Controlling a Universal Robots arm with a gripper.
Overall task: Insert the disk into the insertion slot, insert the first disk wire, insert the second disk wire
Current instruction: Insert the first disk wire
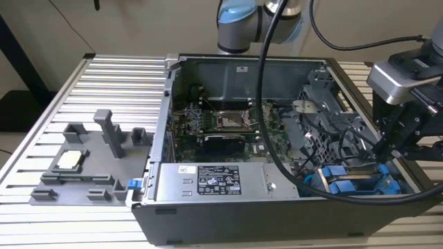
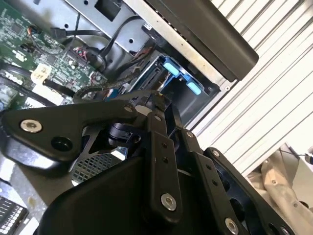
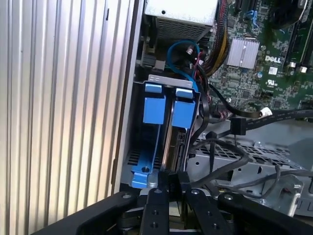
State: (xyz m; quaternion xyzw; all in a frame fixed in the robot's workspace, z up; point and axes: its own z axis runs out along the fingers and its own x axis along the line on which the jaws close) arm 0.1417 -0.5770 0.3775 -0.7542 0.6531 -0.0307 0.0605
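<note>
Jaws noted pressed nearly together behind the disk [image 3: 185, 113], which sits in the slot [image 3: 164, 79] beside a similar drive [image 3: 154, 110]; any plug pinched, I cannot tell. Recommendation: advance square, clear of loose wires [image 3: 222, 145].

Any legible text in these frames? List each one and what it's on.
Exterior view, power supply label: black-and-white print, too small to read.
Exterior view, small white sticker: too small to read.
First wrist view, motherboard: a white brand logo, left unquoted; the other markings are too small to read.
Second wrist view, pale board sticker: blurred, unreadable.
</note>
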